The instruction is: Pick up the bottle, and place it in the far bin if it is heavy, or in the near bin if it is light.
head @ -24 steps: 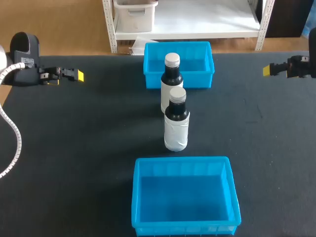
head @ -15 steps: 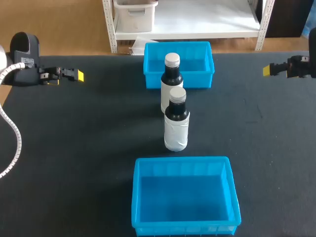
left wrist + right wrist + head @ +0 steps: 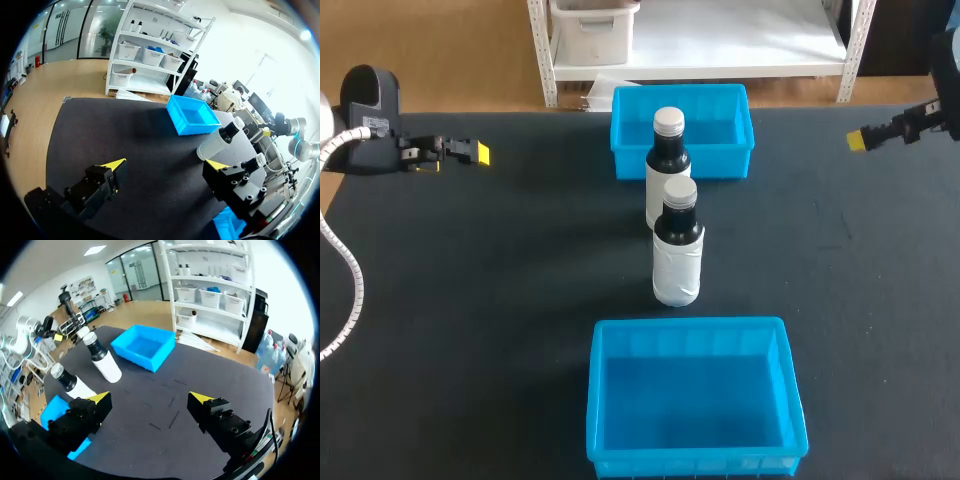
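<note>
Bottles stood upright on the desk (image 3: pixel 500 280), one just behind the other, between two blue bins: the far bottle (image 3: pixel 667 160) closer to the far bin (image 3: pixel 620 140), the near bottle (image 3: pixel 677 245) closer to the near bin (image 3: pixel 595 400). At opposite desk sides, the left gripper (image 3: pixel 480 153) and the right gripper (image 3: pixel 858 141) hung wide open, holding nothing.

Lower body of the far bottle (image 3: pixel 667 150) behind the near bottle (image 3: pixel 677 255); right arm (image 3: pixel 950 100) mostly past the edge.

The near bin (image 3: pixel 692 462) and far bin (image 3: pixel 722 160) look smooth plastic, the table (image 3: pixel 470 300) matt (cloth-like).
</note>
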### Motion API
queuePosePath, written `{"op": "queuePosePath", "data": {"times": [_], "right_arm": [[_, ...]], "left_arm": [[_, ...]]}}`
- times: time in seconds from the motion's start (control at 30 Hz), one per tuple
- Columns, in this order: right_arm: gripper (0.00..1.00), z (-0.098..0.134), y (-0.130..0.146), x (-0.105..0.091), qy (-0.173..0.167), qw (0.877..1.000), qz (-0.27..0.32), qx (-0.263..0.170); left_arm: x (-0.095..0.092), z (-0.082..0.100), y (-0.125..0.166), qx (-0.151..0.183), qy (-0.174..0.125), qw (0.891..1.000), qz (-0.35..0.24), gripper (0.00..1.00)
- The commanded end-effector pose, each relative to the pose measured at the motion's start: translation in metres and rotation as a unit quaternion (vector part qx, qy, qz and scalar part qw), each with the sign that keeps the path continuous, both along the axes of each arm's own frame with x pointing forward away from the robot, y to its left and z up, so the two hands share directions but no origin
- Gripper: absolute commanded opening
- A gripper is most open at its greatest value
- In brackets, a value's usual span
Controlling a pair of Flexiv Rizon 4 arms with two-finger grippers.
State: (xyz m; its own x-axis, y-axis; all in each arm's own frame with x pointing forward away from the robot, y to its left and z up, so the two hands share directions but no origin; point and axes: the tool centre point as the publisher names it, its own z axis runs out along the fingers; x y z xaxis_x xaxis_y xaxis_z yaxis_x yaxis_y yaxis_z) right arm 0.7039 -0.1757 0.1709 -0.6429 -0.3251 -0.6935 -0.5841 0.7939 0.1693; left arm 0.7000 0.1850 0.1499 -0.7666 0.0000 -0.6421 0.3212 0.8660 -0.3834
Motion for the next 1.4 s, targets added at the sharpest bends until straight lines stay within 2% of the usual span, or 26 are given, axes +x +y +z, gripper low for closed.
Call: {"op": "queuePosePath", "data": {"times": [0.03,0.4,0.47,0.57,0.77,0.87,1.2,1.4], "right_arm": [[1.0,0.004,-0.009,0.005,0.003,0.941,0.337,-0.006],[1.0,0.004,-0.009,0.005,0.003,0.941,0.337,-0.006],[1.0,0.005,0.001,0.003,-0.036,0.926,0.376,-0.011],[1.0,0.005,0.019,-0.003,-0.066,0.911,0.407,-0.025],[1.0,0.003,0.05,-0.02,-0.093,0.898,0.43,-0.024],[1.0,0.0,0.066,-0.03,-0.1,0.891,0.442,-0.023],[1.0,-0.02,0.114,-0.058,-0.089,0.888,0.452,-0.008],[1.0,-0.034,0.146,-0.065,-0.084,0.879,0.468,0.002]], "left_arm": [[0.0,0.0,0.0,0.0,0.0,1.0,0.0,1.0],[0.0,0.0,0.0,0.0,0.0,1.0,0.0,1.0],[0.0,0.0,0.0,0.0,0.0,1.0,0.0,1.0],[0.0,0.0,0.0,0.0,0.0,1.0,0.0,1.0],[0.0,0.0,0.0,0.0,0.0,1.0,0.0,1.0],[0.0,0.0,0.0,0.0,0.0,1.0,0.0,1.0],[0.0,0.0,0.0,0.0,0.0,1.0,0.0,1.0],[0.0,0.0,0.0,0.0,0.0,1.0,0.0,1.0]]}}
